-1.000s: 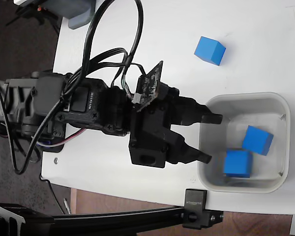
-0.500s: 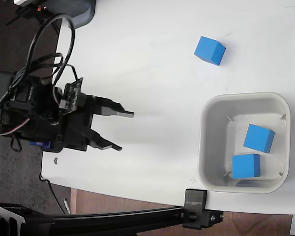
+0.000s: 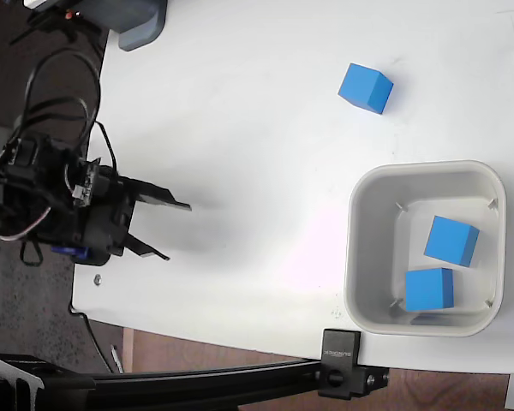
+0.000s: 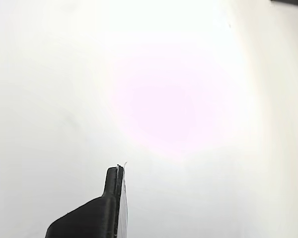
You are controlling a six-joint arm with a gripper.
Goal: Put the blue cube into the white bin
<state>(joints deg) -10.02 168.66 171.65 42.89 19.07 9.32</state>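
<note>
Presently the pincer [image 3: 178, 231] is hanging empty, fingers apart, at the tabletop's [image 3: 240, 111] left edge, while the blue cube [image 3: 366, 87], probably light, rigid and best gripped across flat opposite faces, is sitting outside the white bin [image 3: 360, 257].

Two blue cubes [image 3: 451, 241] in white bin [image 3: 360, 257]

Faint pale lettering printed on the black clamp block [image 3: 340, 351] at the desk's lower edge, too small to read. No other legible text, labels or numbers.
</note>
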